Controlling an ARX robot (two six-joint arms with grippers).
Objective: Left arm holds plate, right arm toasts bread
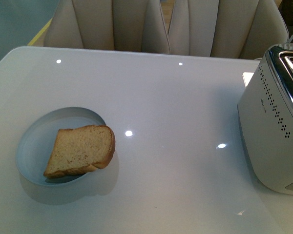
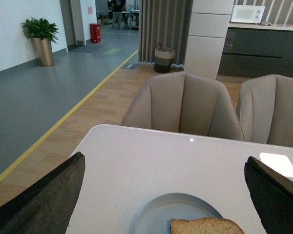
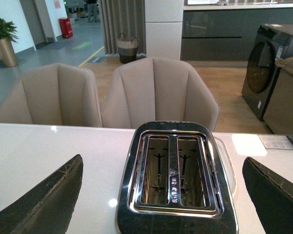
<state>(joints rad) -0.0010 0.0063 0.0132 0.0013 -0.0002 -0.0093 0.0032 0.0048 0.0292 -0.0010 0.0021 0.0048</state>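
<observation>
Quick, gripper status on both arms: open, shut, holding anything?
Left gripper: open, holding nothing; plate and bread lie ahead of it.
Right gripper: open, holding nothing; toaster ahead of it.

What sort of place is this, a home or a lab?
Likely a mock kitchen-diner in an office or showroom: toaster on a white table, washing machine, open hall with yellow floor line.

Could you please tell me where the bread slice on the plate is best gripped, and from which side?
Probably at the rounded crust edge of the light brown wholemeal bread slice, which overhangs the rim of the round pale blue plate toward the white metal toaster. Come from that side, jaws above and below the edge; elsewhere the slice lies down inside the dish.
</observation>
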